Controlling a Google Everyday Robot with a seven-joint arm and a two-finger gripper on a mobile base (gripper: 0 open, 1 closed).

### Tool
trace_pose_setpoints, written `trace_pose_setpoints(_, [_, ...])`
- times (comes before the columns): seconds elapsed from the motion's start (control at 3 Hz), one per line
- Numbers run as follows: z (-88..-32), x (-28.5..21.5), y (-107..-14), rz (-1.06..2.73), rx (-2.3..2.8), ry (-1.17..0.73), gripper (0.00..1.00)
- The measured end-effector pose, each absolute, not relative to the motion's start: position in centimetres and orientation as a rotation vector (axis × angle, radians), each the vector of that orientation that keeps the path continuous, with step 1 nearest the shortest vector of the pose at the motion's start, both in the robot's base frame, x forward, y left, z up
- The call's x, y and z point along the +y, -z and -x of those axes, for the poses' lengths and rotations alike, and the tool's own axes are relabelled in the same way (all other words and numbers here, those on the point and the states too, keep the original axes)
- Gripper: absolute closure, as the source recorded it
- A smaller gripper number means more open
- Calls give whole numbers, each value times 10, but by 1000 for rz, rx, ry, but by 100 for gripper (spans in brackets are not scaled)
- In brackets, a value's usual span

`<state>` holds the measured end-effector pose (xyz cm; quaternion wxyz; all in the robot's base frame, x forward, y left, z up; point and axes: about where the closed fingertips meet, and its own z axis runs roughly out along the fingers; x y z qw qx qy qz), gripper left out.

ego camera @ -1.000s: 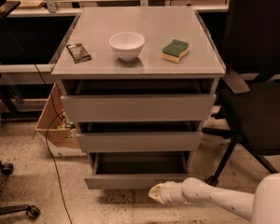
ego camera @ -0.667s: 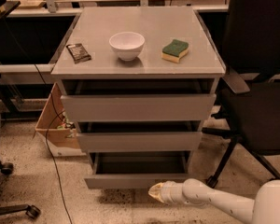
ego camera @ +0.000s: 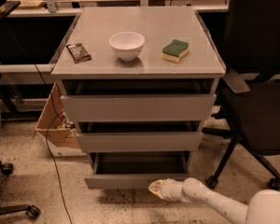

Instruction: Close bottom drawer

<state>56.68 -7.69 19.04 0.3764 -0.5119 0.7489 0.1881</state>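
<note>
Above the speckled floor (ego camera: 28, 183), I am holding the gripper (ego camera: 155, 188) before the open flat-fronted grey bottom drawer (ego camera: 126, 181) for pushing; aperture closed.

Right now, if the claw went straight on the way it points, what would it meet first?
Most likely the front of the bottom drawer, which stands pulled out. The claw sits low by that front's right part, pointing left and slightly up; depth is unclear.
</note>
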Motion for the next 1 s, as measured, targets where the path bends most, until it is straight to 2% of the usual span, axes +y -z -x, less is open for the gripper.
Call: trace_pose_setpoints(1.0, [-617, -42, -179, 1349, 1742, -484, 100])
